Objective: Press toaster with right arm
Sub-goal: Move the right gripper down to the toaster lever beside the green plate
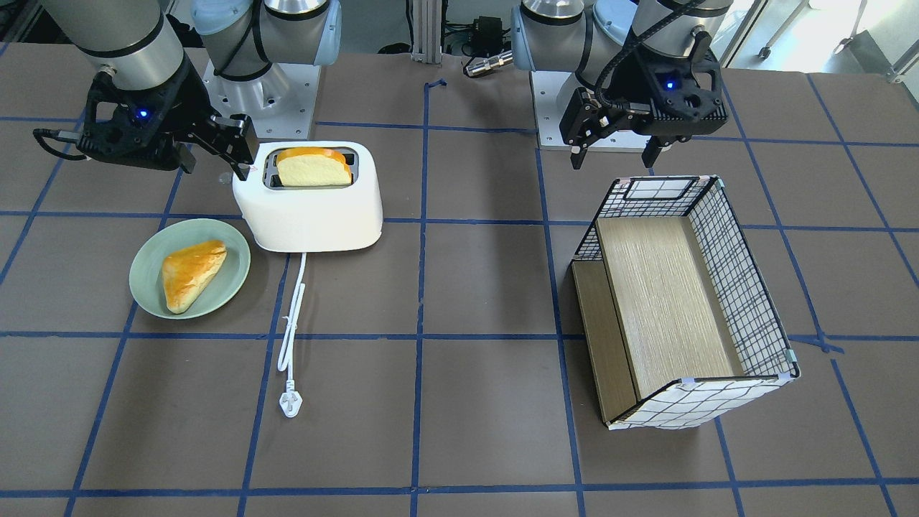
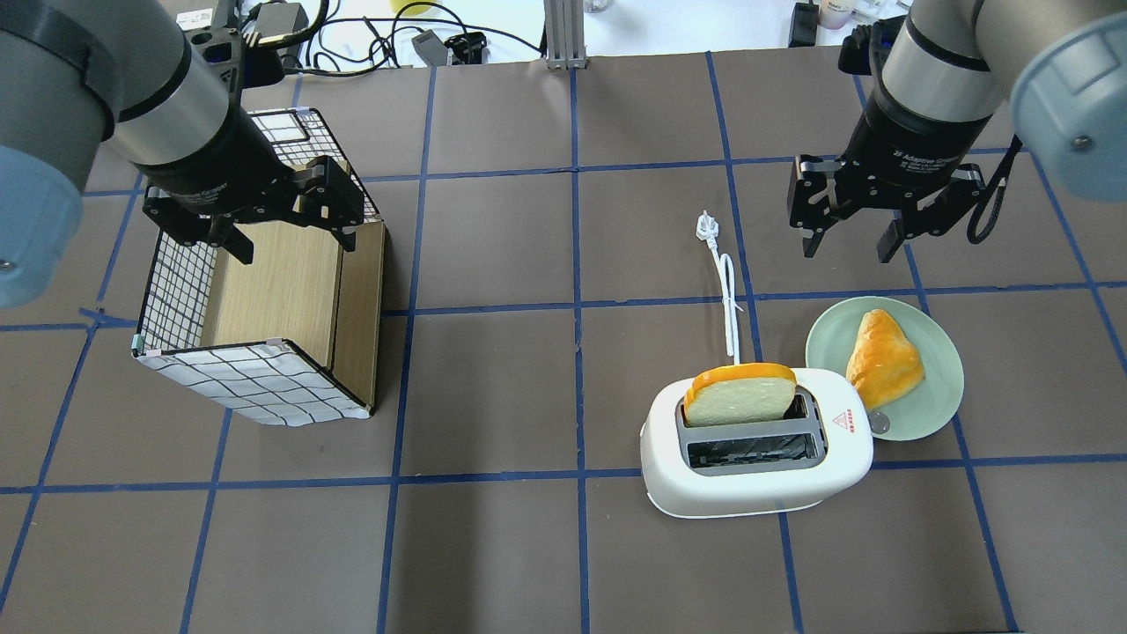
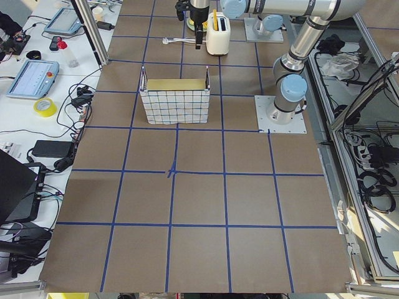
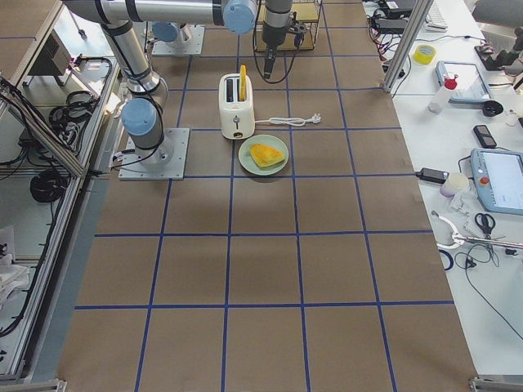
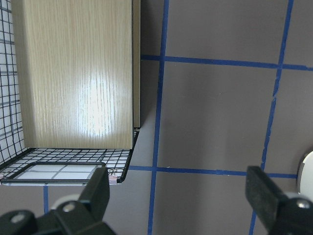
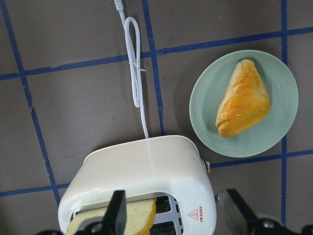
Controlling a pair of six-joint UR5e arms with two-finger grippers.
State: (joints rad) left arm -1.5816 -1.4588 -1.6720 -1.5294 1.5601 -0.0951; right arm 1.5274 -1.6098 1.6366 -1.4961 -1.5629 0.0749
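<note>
Right hand (image 2: 845, 254) open, clear of toaster (image 2: 757, 484)

toaster (image 2: 757, 467): glossy white plastic | basket (image 2: 264, 308): wood-grain floor | plate (image 2: 933, 396): smooth

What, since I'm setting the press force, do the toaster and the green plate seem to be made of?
The toaster: likely glossy white moulded plastic, given its rounded seamless corners and soft highlights; painted metal cannot be ruled out. The green plate: smooth pale green with a low sheen, probably ceramic or melamine; the even thin rim fits either.
</note>
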